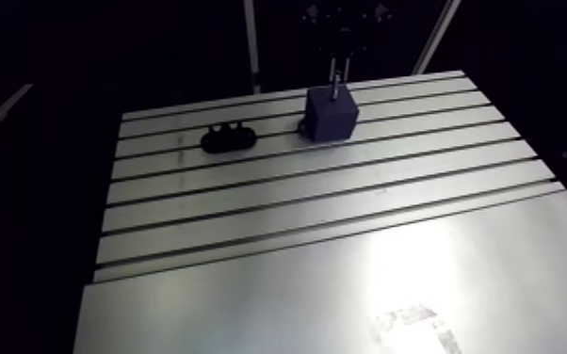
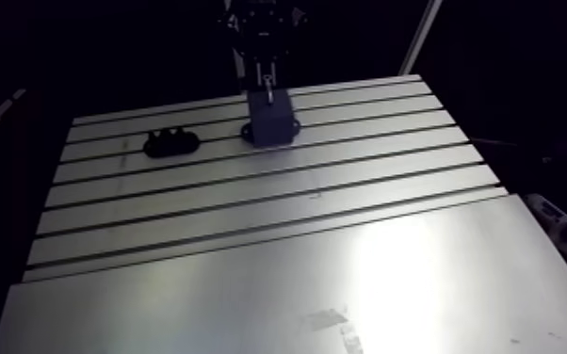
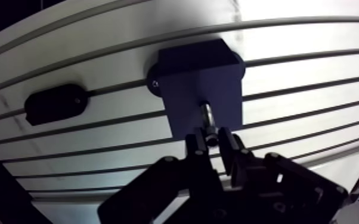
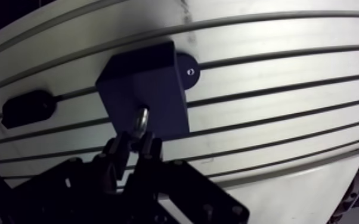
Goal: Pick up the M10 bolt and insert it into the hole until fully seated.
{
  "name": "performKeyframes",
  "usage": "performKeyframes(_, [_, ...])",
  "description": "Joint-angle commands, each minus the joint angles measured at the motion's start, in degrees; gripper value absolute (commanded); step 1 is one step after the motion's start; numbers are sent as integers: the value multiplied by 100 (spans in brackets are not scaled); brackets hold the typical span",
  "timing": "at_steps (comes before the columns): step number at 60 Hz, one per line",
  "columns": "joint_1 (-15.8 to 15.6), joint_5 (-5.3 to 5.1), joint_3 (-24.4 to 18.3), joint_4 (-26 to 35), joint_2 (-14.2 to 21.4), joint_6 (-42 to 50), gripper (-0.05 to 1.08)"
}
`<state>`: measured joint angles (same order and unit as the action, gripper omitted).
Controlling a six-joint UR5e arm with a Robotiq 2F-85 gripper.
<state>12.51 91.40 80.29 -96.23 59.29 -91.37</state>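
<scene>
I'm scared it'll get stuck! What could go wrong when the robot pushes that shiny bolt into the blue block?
The bolt, pinched in the gripper, meets the top of the block with its shaft mostly showing. If it isn't lined up with the hole, it might jam or scrape. It is held only by its upper end, so pushing could make it slip or tilt. Letting go now might leave it unseated.
</scene>
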Motion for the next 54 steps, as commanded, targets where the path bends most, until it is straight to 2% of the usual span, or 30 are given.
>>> performKeyframes(1, [13, 5, 50, -14, -2, 1, 107])
performKeyframes(54, [23, -4, 78, -32, -2, 1, 108])
